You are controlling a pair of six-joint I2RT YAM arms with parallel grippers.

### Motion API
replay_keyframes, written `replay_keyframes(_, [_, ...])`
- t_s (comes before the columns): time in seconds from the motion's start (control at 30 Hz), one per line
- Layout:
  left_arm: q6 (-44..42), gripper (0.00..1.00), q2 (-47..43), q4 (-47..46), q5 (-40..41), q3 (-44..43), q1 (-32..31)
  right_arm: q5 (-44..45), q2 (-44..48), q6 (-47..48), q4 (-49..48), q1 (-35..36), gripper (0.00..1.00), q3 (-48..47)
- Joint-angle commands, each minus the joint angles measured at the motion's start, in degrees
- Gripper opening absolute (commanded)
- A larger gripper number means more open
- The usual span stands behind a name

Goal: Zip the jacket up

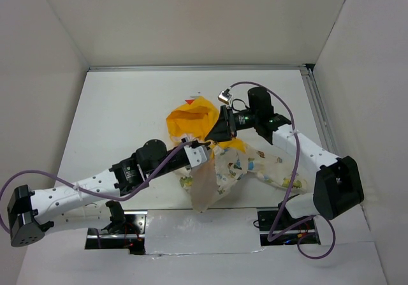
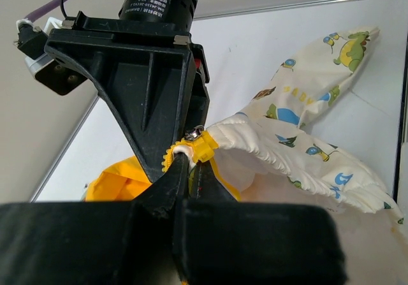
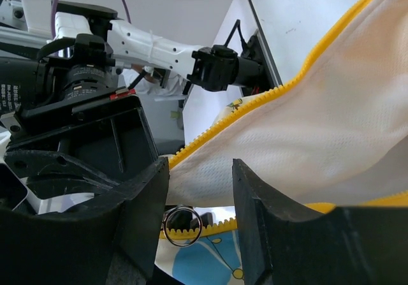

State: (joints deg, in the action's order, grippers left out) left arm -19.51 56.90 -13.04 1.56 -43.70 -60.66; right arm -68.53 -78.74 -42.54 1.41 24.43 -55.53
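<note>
The jacket [image 1: 239, 167] lies bunched mid-table, yellow hood [image 1: 191, 119] toward the back and cream printed body toward the front. My left gripper [image 2: 191, 165] is shut on the jacket's zipper edge just below the yellow slider [image 2: 205, 146]; in the top view it [image 1: 200, 155] sits at the jacket's left side. My right gripper [image 1: 214, 134] hovers close above it, fingers apart. In the right wrist view its jaws [image 3: 199, 199] straddle cream lining [image 3: 331, 125] edged with yellow zipper teeth [image 3: 255, 99]. A metal pull ring [image 3: 182, 226] hangs between them, near the left finger.
The white table [image 1: 127, 119] is boxed in by white walls at the back and both sides. A metal rail [image 1: 317, 106] runs along its right edge. Purple cables [image 1: 285, 109] loop off both arms. A jacket sleeve [image 1: 280, 176] trails to the right.
</note>
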Motion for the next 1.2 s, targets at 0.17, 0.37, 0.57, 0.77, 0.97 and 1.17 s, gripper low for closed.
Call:
replay_keyframes(0.17, [-1.0, 0.00, -2.3, -6.0, 5.7, 1.1, 2.4, -7.2, 1.6, 4.0, 8.7, 0.4, 0.52, -2.9])
replay_keyframes(0.37, [-0.1, 0.00, -2.6, -4.9, 8.2, 2.1, 2.7, -9.9, 1.5, 7.1, 12.7, 0.0, 0.50, -4.4])
replay_keyframes(0.57, [2.7, 0.00, -2.3, -3.2, 11.0, 2.8, 2.9, -12.1, 1.8, 11.3, 17.3, -0.3, 0.50, -5.4])
replay_keyframes(0.77, [4.2, 0.00, -3.9, -3.0, 9.6, 3.1, 4.1, -18.5, -0.5, 24.2, 30.8, -0.8, 0.51, -9.0])
replay_keyframes(0.97, [5.5, 0.00, -3.6, -2.7, 6.8, 2.1, 4.4, -27.9, -15.8, 79.3, 81.5, -2.3, 0.47, -19.9])
replay_keyframes(1.17, [5.6, 0.00, -2.1, -0.7, 6.7, 0.5, 4.4, -28.1, -21.8, 84.8, 81.6, -2.9, 0.64, -22.3])
